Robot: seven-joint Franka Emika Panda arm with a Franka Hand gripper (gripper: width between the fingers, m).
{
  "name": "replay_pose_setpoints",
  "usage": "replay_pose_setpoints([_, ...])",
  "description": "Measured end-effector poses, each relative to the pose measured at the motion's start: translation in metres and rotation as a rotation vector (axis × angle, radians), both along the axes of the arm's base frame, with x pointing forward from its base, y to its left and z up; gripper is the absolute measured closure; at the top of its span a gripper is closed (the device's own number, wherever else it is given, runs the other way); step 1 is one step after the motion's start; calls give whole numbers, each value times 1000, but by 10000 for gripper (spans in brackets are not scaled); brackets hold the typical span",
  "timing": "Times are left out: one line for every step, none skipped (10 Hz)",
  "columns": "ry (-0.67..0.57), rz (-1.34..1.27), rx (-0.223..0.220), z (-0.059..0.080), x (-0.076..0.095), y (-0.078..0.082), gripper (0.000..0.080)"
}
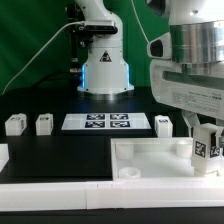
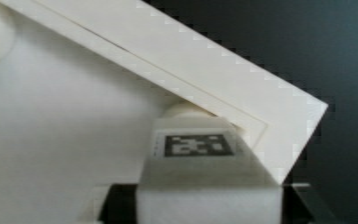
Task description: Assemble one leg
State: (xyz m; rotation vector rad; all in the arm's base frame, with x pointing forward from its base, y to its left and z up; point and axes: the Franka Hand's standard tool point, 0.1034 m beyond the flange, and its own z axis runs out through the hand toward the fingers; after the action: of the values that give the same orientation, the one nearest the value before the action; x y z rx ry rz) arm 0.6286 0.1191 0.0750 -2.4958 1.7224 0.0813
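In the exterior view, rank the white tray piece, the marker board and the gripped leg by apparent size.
Largest: tray piece.
Then: marker board.
Smallest: leg.
The tray piece and leg sit nearer the camera, but the order looks clear.

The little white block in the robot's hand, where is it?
The small white plastic leg with a black-and-white tag is on the exterior view's right, held in the hand at a corner of the large flat white tray-like piece.
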Motion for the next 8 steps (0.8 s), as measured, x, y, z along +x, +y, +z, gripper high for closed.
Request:
replay_pose_setpoints([10, -78, 6, 0, 0, 1, 506])
replay_pose_setpoints([14, -115, 8, 0, 0, 1, 506])
replay_pose_setpoints([23, -182, 12, 0, 0, 1, 506])
replay_pose_setpoints([20, -157, 11, 0, 0, 1, 502])
replay_pose_setpoints([20, -154, 12, 0, 0, 2, 502])
replay_pose_setpoints([20, -152, 12, 0, 0, 3, 279])
replay_pose_setpoints([17, -131, 11, 0, -1, 3, 279])
replay_pose_setpoints([16, -98, 10, -1, -1, 3, 177])
